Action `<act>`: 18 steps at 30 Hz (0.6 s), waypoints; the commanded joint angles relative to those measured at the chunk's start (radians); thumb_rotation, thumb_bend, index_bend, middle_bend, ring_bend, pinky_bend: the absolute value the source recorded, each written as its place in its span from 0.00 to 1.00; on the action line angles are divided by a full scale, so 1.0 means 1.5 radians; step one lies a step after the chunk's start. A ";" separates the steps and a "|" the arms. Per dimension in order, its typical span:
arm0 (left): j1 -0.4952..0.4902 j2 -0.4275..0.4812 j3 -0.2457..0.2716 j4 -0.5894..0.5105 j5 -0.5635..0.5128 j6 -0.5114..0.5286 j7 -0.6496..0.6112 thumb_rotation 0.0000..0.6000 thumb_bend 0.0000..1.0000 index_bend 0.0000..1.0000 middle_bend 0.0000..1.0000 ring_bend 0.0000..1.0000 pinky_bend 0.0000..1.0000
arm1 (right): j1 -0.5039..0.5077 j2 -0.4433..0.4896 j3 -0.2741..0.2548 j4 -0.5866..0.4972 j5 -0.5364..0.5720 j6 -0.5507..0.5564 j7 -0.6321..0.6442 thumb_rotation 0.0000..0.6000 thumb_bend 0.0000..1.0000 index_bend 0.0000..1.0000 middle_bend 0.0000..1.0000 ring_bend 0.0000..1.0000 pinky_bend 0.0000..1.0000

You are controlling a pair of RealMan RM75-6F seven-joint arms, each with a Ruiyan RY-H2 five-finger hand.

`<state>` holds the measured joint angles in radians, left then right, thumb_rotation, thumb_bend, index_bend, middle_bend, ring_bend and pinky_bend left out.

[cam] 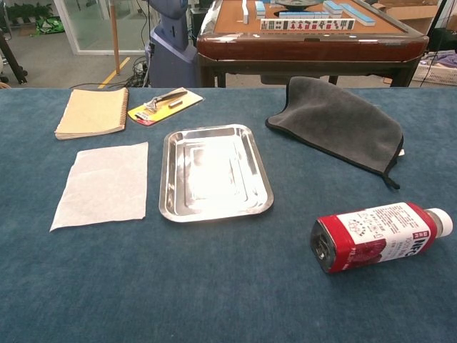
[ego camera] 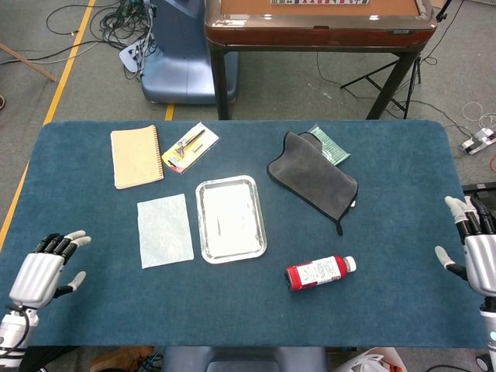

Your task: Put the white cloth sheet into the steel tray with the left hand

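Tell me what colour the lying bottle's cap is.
White; the bottle shows it best in the chest view.
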<state>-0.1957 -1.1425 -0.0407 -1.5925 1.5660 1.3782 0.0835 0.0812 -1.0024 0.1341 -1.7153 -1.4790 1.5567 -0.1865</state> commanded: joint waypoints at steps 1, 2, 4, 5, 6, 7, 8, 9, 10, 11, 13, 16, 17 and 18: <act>-0.030 -0.017 -0.009 0.006 0.010 -0.026 -0.007 1.00 0.25 0.26 0.23 0.21 0.13 | -0.001 0.010 0.007 -0.014 0.005 0.007 -0.011 1.00 0.25 0.11 0.18 0.08 0.17; -0.039 -0.026 -0.011 0.009 0.011 -0.034 -0.005 1.00 0.25 0.27 0.23 0.21 0.13 | -0.001 0.012 0.006 -0.017 0.005 0.005 -0.011 1.00 0.25 0.11 0.18 0.08 0.17; -0.052 -0.039 -0.014 0.012 0.013 -0.047 -0.016 1.00 0.25 0.28 0.24 0.21 0.14 | -0.001 0.013 0.004 -0.018 0.004 0.004 -0.012 1.00 0.24 0.11 0.18 0.08 0.17; -0.058 -0.047 -0.017 0.014 0.010 -0.052 -0.022 1.00 0.25 0.28 0.25 0.21 0.15 | -0.002 0.012 0.003 -0.018 0.004 0.003 -0.012 1.00 0.24 0.11 0.18 0.08 0.17; -0.066 -0.058 -0.021 0.021 0.007 -0.059 -0.021 1.00 0.25 0.29 0.25 0.21 0.15 | -0.002 0.011 0.001 -0.017 0.003 0.002 -0.010 1.00 0.24 0.11 0.18 0.08 0.17; -0.073 -0.066 -0.024 0.027 0.004 -0.064 -0.017 1.00 0.25 0.30 0.26 0.21 0.16 | -0.003 0.010 0.000 -0.017 0.003 0.001 -0.009 1.00 0.25 0.11 0.18 0.08 0.17; -0.078 -0.075 -0.027 0.033 0.001 -0.070 -0.010 1.00 0.25 0.30 0.26 0.21 0.16 | -0.003 0.009 -0.001 -0.016 0.002 0.001 -0.007 1.00 0.25 0.11 0.18 0.08 0.17; -0.086 -0.086 -0.029 0.040 -0.002 -0.077 -0.001 1.00 0.25 0.31 0.26 0.21 0.16 | -0.005 0.008 -0.003 -0.015 0.001 0.002 -0.005 1.00 0.25 0.11 0.18 0.08 0.17; -0.091 -0.094 -0.030 0.044 -0.005 -0.084 0.004 1.00 0.25 0.31 0.26 0.21 0.16 | -0.006 0.007 -0.005 -0.014 0.000 0.002 -0.004 1.00 0.25 0.11 0.18 0.08 0.17; -0.096 -0.100 -0.029 0.046 -0.009 -0.092 0.010 1.00 0.24 0.31 0.26 0.21 0.16 | -0.007 0.006 -0.006 -0.013 0.000 0.003 -0.003 1.00 0.25 0.11 0.18 0.08 0.17; -0.108 -0.112 -0.027 0.049 -0.013 -0.111 0.021 1.00 0.23 0.31 0.26 0.21 0.16 | -0.009 0.005 -0.008 -0.011 -0.001 0.003 0.001 1.00 0.25 0.11 0.18 0.08 0.17; -0.122 -0.130 -0.021 0.057 -0.019 -0.137 0.036 1.00 0.22 0.29 0.26 0.20 0.15 | -0.012 0.004 -0.011 -0.009 -0.001 0.004 0.005 1.00 0.25 0.11 0.18 0.08 0.17; -0.125 -0.136 -0.020 0.061 -0.022 -0.143 0.044 1.00 0.21 0.27 0.26 0.19 0.15 | -0.013 0.003 -0.012 -0.008 -0.001 0.005 0.007 1.00 0.25 0.11 0.18 0.08 0.17; -0.129 -0.145 -0.019 0.067 -0.026 -0.148 0.055 1.00 0.21 0.25 0.26 0.19 0.14 | -0.014 0.002 -0.012 -0.006 -0.002 0.006 0.009 1.00 0.25 0.11 0.18 0.08 0.17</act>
<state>-0.3768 -1.3404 -0.0734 -1.5057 1.5381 1.1721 0.1438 0.0615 -0.9980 0.1165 -1.7259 -1.4811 1.5643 -0.1743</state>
